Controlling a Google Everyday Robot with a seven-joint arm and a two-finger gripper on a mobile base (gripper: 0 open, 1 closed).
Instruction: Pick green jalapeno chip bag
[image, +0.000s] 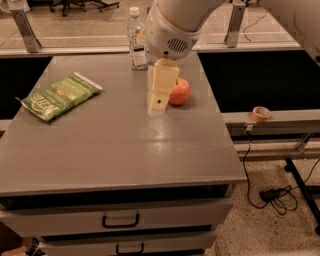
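The robot's gripper (158, 102) hangs pointing down over the grey table (125, 150) at upper centre of the frame, just left of a red apple (181, 92) and partly covering it; whether it is apart or together cannot be told. The green chip bag (60, 96) lies flat at the upper left of the tabletop, well apart from the gripper; a water bottle (137, 37) stands upright near the table's far edge; a tape roll (260, 113) sits on a ledge at right.
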